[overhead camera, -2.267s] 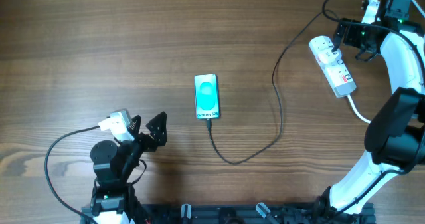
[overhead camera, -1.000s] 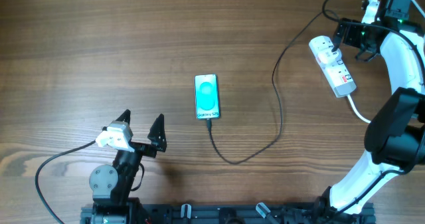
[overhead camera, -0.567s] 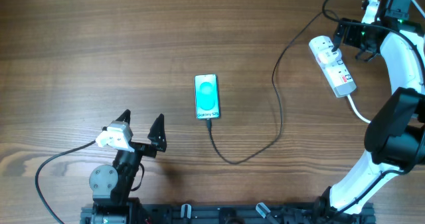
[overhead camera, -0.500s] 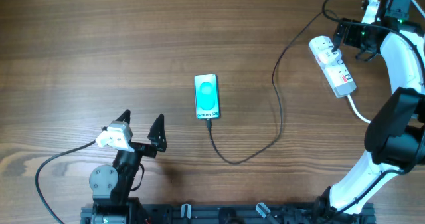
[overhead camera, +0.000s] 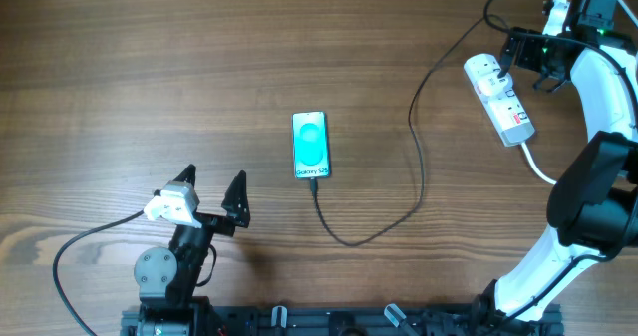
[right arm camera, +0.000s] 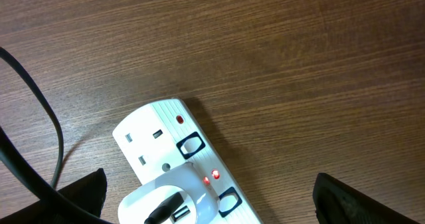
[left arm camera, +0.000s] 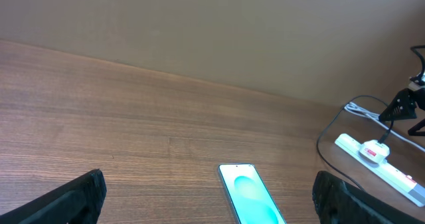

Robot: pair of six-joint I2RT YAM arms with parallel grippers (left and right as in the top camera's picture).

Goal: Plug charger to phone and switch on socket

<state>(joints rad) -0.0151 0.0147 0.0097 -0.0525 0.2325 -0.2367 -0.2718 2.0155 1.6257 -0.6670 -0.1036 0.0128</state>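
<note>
We judge the socket (right arm camera: 174,163) rigid but light, likely to slide if nudged. It lies just below our wide-spread right fingers (right arm camera: 83,196), so we'd press its switch (right arm camera: 228,199) squarely. The limp charger (overhead camera: 419,162) trails to the phone (overhead camera: 310,145), ahead of our wide-open left fingers (overhead camera: 236,194).

Phone (overhead camera: 310,145) flat, screen lit; charger (overhead camera: 418,152) runs phone to socket (overhead camera: 498,99).

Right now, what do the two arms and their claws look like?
Left arm: black and white, round joint housing, white wrist block with a thin black cable looping off it. Right arm: white curved links, black joint casings, small green lights near the wrist. Left claw and right claw: black, two tapered pointed fingers each.
</note>
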